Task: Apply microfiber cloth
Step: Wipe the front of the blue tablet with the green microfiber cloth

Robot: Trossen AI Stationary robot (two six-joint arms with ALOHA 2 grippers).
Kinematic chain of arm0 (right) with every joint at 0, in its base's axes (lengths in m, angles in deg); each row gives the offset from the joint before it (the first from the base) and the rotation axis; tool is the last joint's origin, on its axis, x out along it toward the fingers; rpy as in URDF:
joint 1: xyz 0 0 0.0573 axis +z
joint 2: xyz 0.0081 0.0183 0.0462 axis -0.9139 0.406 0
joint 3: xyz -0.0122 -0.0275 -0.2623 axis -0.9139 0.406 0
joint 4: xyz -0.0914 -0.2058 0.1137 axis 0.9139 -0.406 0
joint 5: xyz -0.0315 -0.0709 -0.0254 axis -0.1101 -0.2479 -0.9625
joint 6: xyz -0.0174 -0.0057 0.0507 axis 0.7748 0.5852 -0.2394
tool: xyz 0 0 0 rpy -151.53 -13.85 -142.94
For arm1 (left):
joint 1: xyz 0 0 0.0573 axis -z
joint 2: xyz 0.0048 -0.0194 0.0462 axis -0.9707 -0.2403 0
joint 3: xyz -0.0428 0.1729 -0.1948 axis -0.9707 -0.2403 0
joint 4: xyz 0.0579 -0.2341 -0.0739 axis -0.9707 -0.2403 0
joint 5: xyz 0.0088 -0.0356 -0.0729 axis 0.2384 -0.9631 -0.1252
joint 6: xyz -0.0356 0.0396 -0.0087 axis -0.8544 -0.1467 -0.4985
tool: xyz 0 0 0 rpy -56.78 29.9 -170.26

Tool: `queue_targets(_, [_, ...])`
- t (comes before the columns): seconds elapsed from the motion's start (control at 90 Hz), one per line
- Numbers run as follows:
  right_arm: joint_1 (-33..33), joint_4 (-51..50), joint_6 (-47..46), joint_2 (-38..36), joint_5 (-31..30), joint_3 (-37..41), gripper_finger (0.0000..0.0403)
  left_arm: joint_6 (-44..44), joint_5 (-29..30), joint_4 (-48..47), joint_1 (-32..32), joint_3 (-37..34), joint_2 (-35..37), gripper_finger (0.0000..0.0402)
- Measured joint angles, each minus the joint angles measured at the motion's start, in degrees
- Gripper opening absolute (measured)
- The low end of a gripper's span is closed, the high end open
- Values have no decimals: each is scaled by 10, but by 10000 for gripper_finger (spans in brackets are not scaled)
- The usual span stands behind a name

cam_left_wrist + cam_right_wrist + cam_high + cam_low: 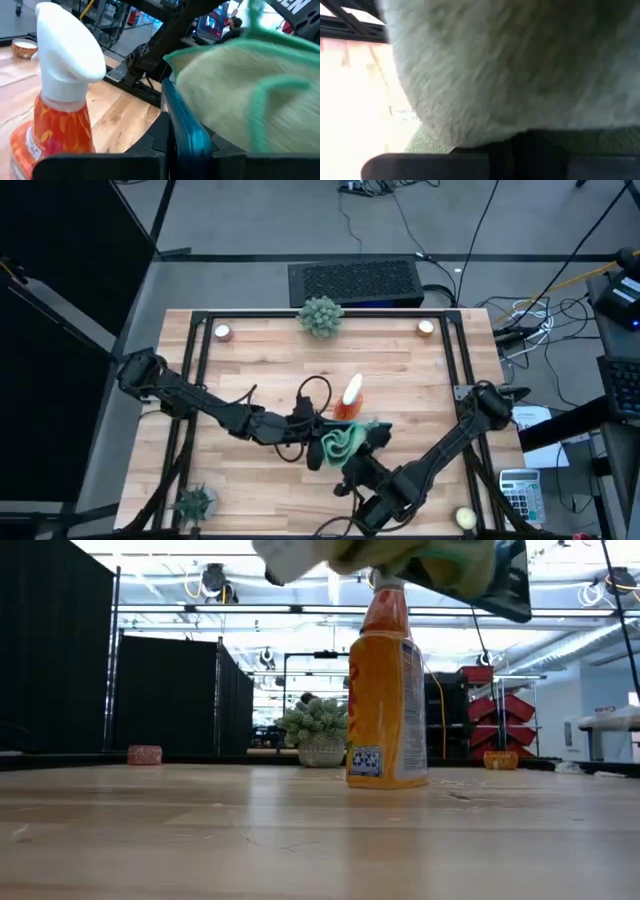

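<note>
Soft pale green microfiber cloth [345, 440] — held aloft mid-table over a dark flat phone-like slab [182, 132].
Right gripper [368, 442] clamps the cloth, left gripper [312, 442] the slab — wiping apparently underway; orange spray bottle [349, 398] just beyond.

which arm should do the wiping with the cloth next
Right, probably. The microfiber cloth is bunched at the right pincer and fills its wrist view. The left pincer appears to hold the dark phone upright beside it, near the spray bottle.
</note>
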Motion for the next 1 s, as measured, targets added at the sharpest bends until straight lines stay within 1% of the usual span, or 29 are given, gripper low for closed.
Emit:
queue_targets(0.067, [2, 9, -11, -2, -3, 0, 4, -1, -3, 2, 0, 0, 0, 10])
queue_targets(0.111, [2, 34, 3, -2, -5, 0, 4, 0, -5, 2, 1, 0, 0, 10])
queue_targets(0.167, [-2, 88, 52, -1, 7, 1, 4, 0, -10, 2, 0, 0, 0, 10])
queue_targets(0.233, [-11, 163, 134, 4, 31, 1, 4, 0, -18, 0, 0, -1, 0, 10])
queue_targets(0.311, [-23, 225, 214, 16, 49, 1, 4, 2, -18, -6, 0, -2, 0, 10])
queue_targets(0.356, [-28, 237, 235, 21, 56, 1, 4, 2, -18, -14, 0, -2, 0, 10])
queue_targets(0.433, [-30, 221, 236, 23, 60, 1, 4, 2, -14, -19, -1, -2, 0, 10])
queue_targets(0.478, [-30, 196, 215, 21, 57, 0, 4, 2, -8, -15, -1, -2, 0, 10])
queue_targets(0.533, [-27, 139, 163, 17, 52, -1, 4, 2, -1, -10, -1, -2, -1, 10])
queue_targets(0.667, [-3, -52, -25, 1, 38, -1, 4, 2, 6, -10, -1, -2, -1, 10])
queue_targets(0.744, [16, -160, -128, -5, 51, -1, 4, 9, 3, -15, 2, -2, -1, 10])
queue_targets(0.822, [38, -247, -216, -7, 93, -1, 4, 11, -3, -21, 4, -2, -1, 10])
queue_targets(0.867, [51, -265, -245, -8, 126, 1, 4, 12, -11, -24, 5, -2, -1, 10])
queue_targets(1.0, [92, -245, -199, -22, 238, 3, 4, 30, -33, -34, 9, -1, -1, 10])
